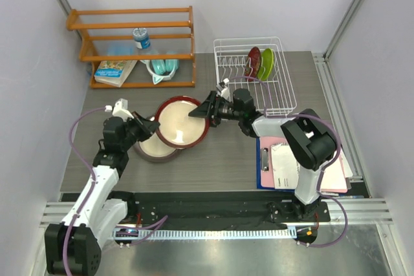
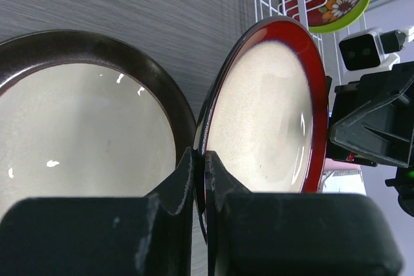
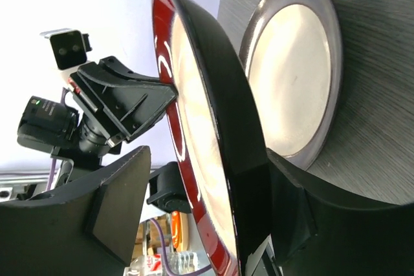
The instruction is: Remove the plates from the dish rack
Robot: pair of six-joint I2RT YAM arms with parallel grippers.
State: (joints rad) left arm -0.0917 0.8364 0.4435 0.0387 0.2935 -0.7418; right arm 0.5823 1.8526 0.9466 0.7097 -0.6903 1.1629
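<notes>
You held the maroon-rimmed plate (image 1: pixel 183 122) tilted over the left middle of the desk, partly above the grey-rimmed plate (image 1: pixel 155 150). Your left gripper (image 2: pixel 200 159) was clamped on its rim, and your right gripper (image 1: pixel 208 106) stood apart around the opposite rim. I would draw the right one clear first, then lower the plate slowly. I could not see whether the two plates touched.
</notes>
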